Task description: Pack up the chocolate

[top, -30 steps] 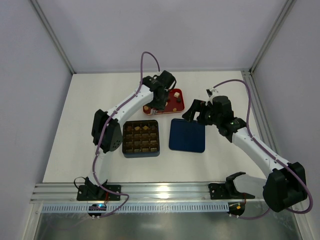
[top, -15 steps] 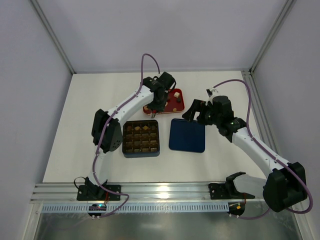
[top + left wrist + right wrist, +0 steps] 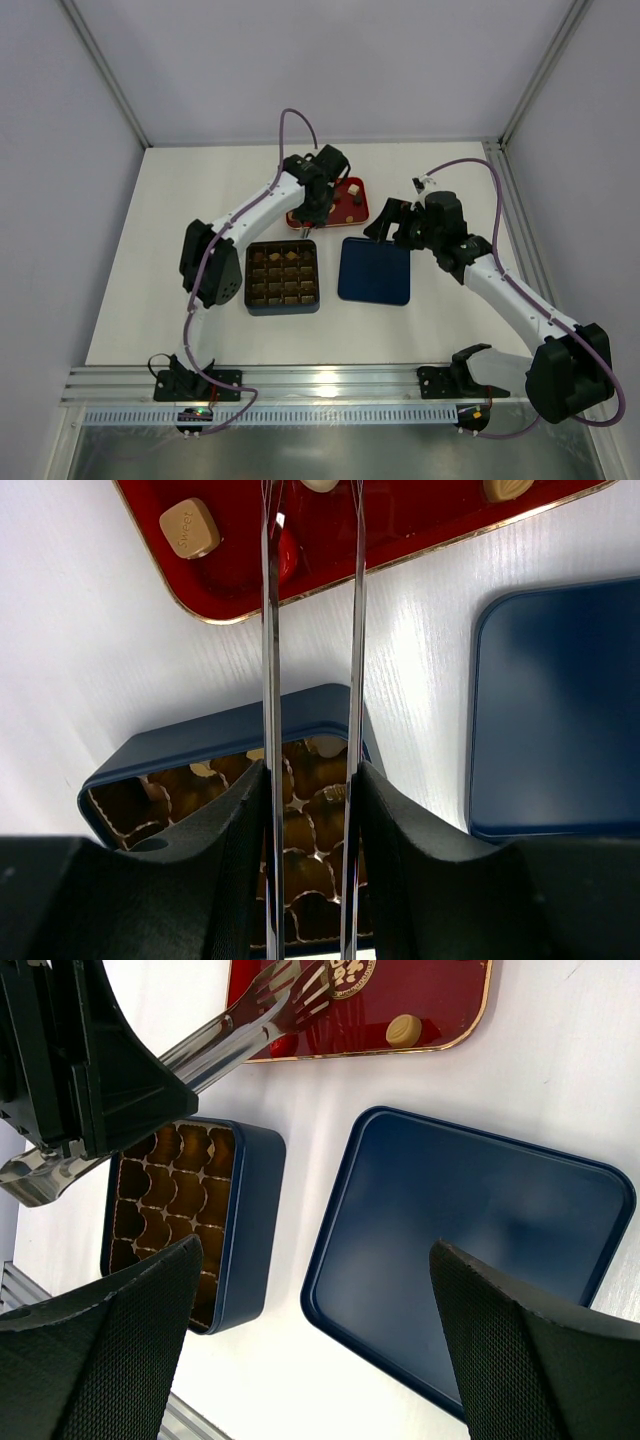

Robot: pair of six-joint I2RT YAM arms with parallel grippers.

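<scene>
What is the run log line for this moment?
left hand: shut on tongs, tips over red tray | right hand: open, near lid | box: uncovered | chocolate: pieces on tray

tray (image 3: 420, 525) red, gold rim | lid (image 3: 470, 1250) navy | chocolate (image 3: 189, 528) tan

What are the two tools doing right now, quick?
Left tool: closed on the metal tongs.
Right tool: open, holding nothing.

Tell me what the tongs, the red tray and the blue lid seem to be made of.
The tongs: polished metal, likely steel; bright silvery, mirror-like glints.
The red tray: glossy lacquered plastic or tin, cannot tell which; shows reflections and a thin gold rim.
The blue lid: matte navy, probably painted tin or card; soft sheen, rolled-looking edge.
</scene>
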